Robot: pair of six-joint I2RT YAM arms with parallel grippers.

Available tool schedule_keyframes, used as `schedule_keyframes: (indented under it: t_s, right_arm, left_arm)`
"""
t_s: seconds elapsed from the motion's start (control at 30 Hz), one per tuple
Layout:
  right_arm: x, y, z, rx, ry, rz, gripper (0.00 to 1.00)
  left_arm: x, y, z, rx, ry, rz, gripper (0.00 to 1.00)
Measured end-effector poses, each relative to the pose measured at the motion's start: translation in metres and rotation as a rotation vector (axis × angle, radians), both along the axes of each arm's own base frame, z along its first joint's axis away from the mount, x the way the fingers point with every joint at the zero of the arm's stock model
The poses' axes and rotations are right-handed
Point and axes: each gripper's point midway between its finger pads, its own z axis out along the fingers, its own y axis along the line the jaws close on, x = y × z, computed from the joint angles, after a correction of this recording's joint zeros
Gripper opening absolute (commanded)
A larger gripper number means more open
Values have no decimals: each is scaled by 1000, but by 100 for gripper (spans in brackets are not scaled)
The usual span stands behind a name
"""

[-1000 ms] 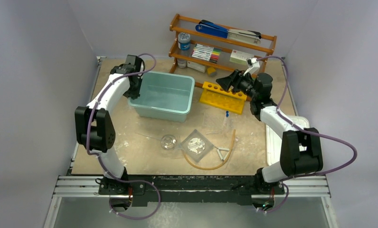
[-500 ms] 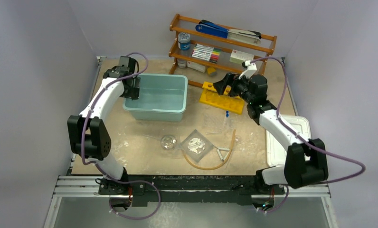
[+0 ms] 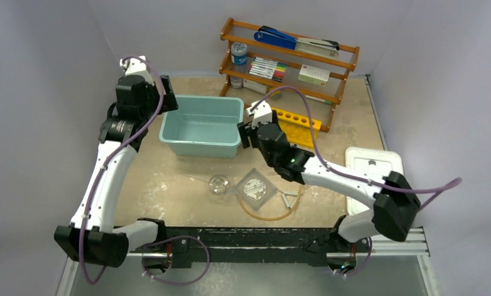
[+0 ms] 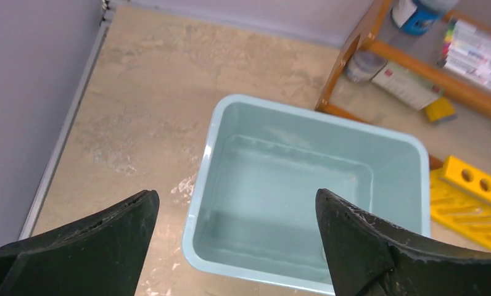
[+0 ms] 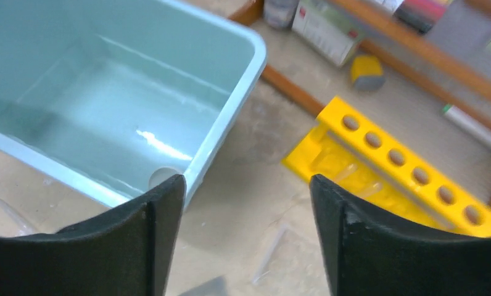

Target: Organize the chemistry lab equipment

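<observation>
The round glass flask [image 3: 218, 184], the square transparent dish [image 3: 256, 187], the amber rubber tube [image 3: 274, 214] and the clear Y-connector [image 3: 287, 198] lie on the table in front of the teal bin [image 3: 203, 126]. The yellow holed rack [image 3: 300, 121] sits by the shelf's foot. My left gripper [image 3: 167, 100] hovers high over the bin's left end, open and empty [image 4: 237, 216]. My right gripper [image 3: 245, 134] is open at the bin's right end, above bare table between the bin [image 5: 107, 105] and the rack [image 5: 403, 166]. A small clear tube [image 5: 274, 250] lies below it.
A wooden shelf [image 3: 286, 52] at the back holds a blue stapler, markers and jars. The bin's white lid [image 3: 372, 166] lies at the right edge. Grey walls close in on three sides. My right arm stretches low across the table behind the dish.
The left gripper opened, let go of the bin's rim and rose back to the left. The right arm swung from the rack leftward to the bin's right end.
</observation>
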Motion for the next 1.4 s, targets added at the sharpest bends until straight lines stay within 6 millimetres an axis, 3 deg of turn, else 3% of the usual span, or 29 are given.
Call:
schedule_keyframes:
  t_s: [0.07,0.13,0.17,0.27,0.37,0.57,0.83,1.0,1.2,1.4]
  right_arm:
    - [0,9,-18,-54,36,-3,45]
    - [5,10,-28,-70,73,-6,31]
    - [5,13,-29,-65,90,19,31]
    - [0,28,-13,-6,106,123,51]
    - [-18,51,7,61,115,285,59]
    - [-60,71,13,117,175,497,61]
    - [-112,94,-20,43,304,650,55]
    - [-134,111,-61,-21,392,694,57]
    - [-142,118,-110,-102,484,699,61]
    - [-141,119,-137,-154,521,692,59]
  left_arm:
    - [-7,3,10,-24,-55,29,63]
    - [-9,10,11,-28,-75,76,56]
    - [-9,14,9,-25,-75,100,56]
    - [-9,22,-5,-6,-49,148,59]
    - [-10,25,-14,3,-29,165,61]
    - [-17,28,-31,9,-4,177,59]
    - [-32,31,-44,14,6,181,58]
    - [-40,33,-53,21,15,189,59]
    - [-42,38,-53,33,12,214,59]
    - [-43,40,-54,39,13,224,59]
